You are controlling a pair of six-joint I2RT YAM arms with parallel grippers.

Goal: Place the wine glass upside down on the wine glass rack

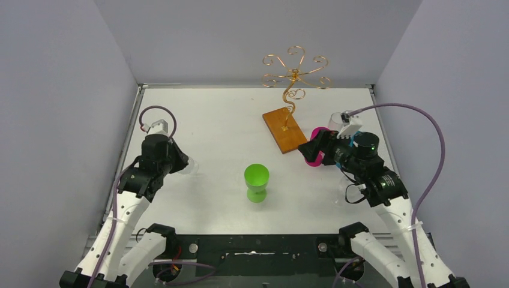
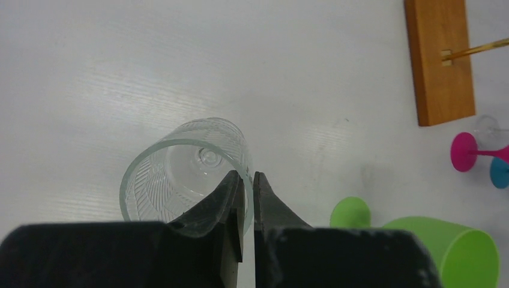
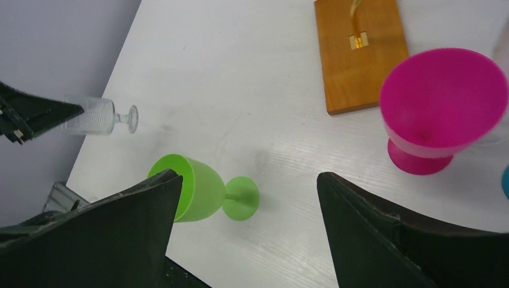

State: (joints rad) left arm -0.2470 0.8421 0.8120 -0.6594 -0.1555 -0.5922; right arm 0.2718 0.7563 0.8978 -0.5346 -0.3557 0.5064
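The clear wine glass [image 2: 174, 174] is upright, mouth up, at the left of the table; it also shows in the right wrist view [image 3: 99, 116] and faintly in the top view [image 1: 191, 164]. My left gripper [image 2: 247, 180] is shut on its rim, one finger inside and one outside. I cannot tell whether its foot touches the table. The wine glass rack [image 1: 294, 75], gold wire with spiral arms, rises from a wooden base [image 1: 284, 129] at the back centre. My right gripper [image 1: 309, 150] is open and empty, next to the base's right end.
A green plastic glass [image 1: 256, 180] stands mid-table, between the two arms. A pink glass [image 3: 441, 102] stands just right of the rack base, close under my right gripper. A blue one [image 2: 499, 173] is beside it. Grey walls enclose the table.
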